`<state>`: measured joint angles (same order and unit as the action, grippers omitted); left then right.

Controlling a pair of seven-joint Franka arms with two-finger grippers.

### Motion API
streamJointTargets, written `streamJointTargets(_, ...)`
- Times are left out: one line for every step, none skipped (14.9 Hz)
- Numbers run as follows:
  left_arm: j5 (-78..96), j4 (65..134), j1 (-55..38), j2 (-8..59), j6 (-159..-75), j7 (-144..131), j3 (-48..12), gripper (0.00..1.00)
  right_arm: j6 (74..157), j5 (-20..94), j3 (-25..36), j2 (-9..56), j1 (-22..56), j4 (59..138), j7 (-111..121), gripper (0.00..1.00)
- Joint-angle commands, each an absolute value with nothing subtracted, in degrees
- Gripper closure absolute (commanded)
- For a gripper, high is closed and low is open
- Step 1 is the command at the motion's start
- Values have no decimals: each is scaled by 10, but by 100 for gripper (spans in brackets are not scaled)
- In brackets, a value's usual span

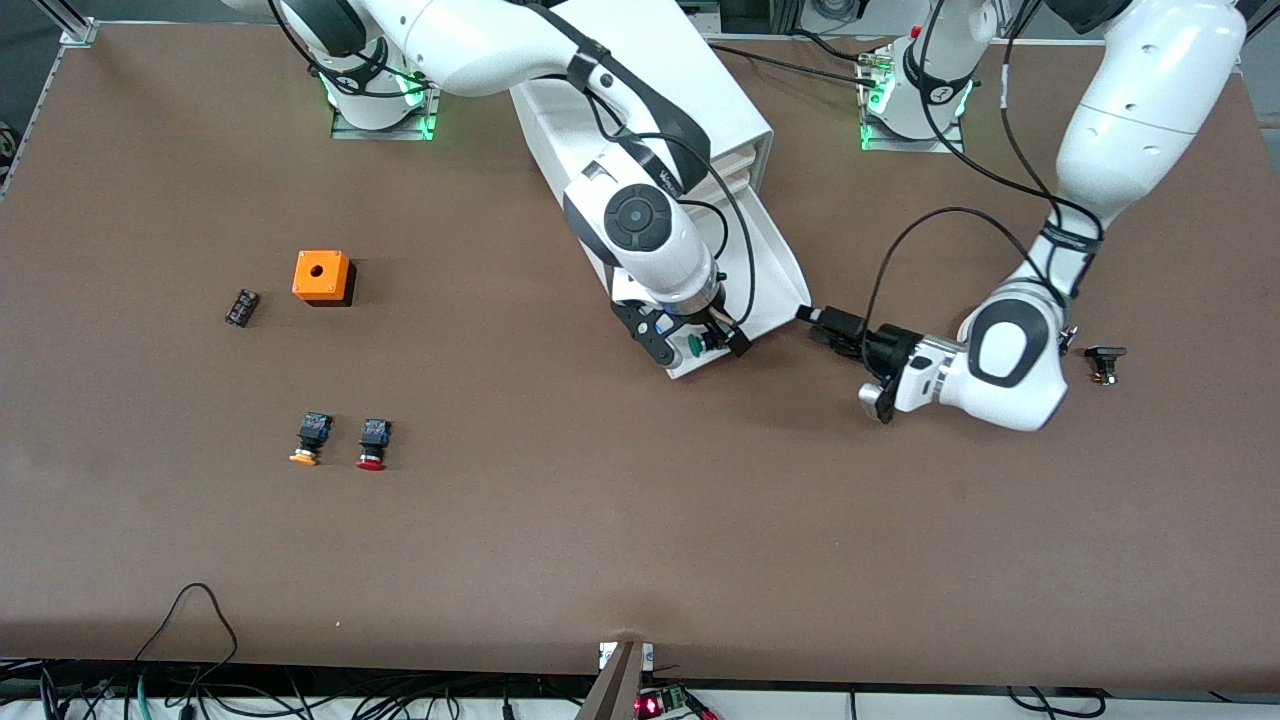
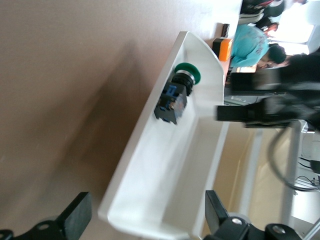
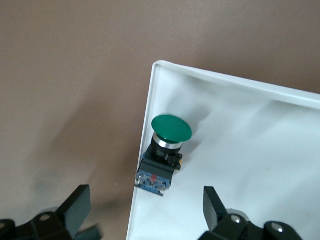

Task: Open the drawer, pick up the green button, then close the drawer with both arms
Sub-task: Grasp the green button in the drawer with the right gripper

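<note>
Right claw (image 1: pixel 690 345): black, two fingers spread wide, hanging over the pulled-out drawer, one finger (image 3: pixel 75 207) over the bare table, the other finger (image 3: pixel 215 207) over the tray, the green button between them below, untouched.
Left claw (image 1: pixel 815 322): black, two fingers spread, at the drawer's corner toward the left arm's end of the table; in the left wrist view one finger (image 2: pixel 75 216) is outside the tray wall and the other finger (image 2: pixel 216 212) beside the opposite wall; whether either touches the plastic cannot be told.
Arms: two, white with black joint rings.
Drawer (image 1: pixel 775 270): one, pulled out of the white boxy cabinet (image 1: pixel 660 100); shallow tray of smooth white plastic with rounded corners and a thin raised rim.
Drawer contents: one button (image 3: pixel 165 147), lying on its side against the side wall near the front corner; round glossy green cap, silver collar, black and blue boxy body.
Buttons on the table: two, side by side toward the right arm's end, nearer the front camera than the orange box; orange-capped button (image 1: pixel 310 437), then red-capped button (image 1: pixel 373 443), both with dark boxy bodies.
Orange box (image 1: pixel 322 276): one, cube-shaped, with a round hole in its top.
Small black parts: two; black block (image 1: pixel 241 307) beside the orange box, black part (image 1: pixel 1105 360) toward the left arm's end.
Table (image 1: pixel 600 540): one, brown, matte.
</note>
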<state>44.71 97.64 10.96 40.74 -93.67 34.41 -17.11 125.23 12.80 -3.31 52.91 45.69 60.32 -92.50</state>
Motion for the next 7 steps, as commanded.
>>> streamJointTargets(375, 902, 111, 403, -869, 247, -172, 0, 1273, 121, -21, 559, 471, 580, -945, 0)
streamJointTargets(348, 878, 110, 403, -848, 216, -172, 0, 1280, 121, -19, 564, 473, 580, -947, 0)
streamJointTargets(324, 856, 110, 402, -832, 186, -174, 0, 1287, 121, -18, 568, 474, 581, -949, 0)
streamJointTargets(303, 839, 109, 402, -816, 159, -177, 0, 1295, 121, -18, 575, 476, 580, -953, 0)
streamJointTargets(283, 825, 109, 398, -803, 135, -178, 0, 1300, 121, -18, 577, 477, 580, -953, 0)
streamJointTargets(266, 819, 107, 389, -797, 116, -178, 0, 1300, 122, -18, 577, 476, 580, -953, 3)
streamJointTargets(251, 818, 107, 379, -797, 100, -178, 0, 1296, 122, -18, 576, 476, 580, -954, 13)
